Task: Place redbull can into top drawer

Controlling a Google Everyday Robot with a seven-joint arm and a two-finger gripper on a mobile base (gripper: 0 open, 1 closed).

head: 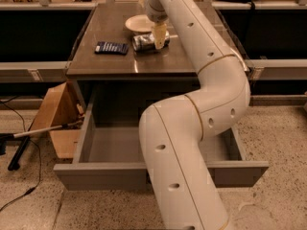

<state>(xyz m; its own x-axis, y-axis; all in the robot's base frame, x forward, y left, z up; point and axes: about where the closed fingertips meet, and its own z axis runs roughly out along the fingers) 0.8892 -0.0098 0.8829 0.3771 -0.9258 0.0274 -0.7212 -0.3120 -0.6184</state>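
The redbull can (143, 42) lies on its side on the brown table top (115, 63), silver with blue patches. My gripper (159, 35) hangs from the arm right at the can's right end, touching or nearly touching it. The top drawer (96, 174) stands pulled open below the table, grey and empty where it shows. My arm crosses its middle and hides the handle.
A flat dark blue packet (111, 47) lies left of the can. A pale plate (137, 23) sits just behind the can. A cardboard box (56, 116) and a pole with cables (29, 133) are on the floor left of the drawer.
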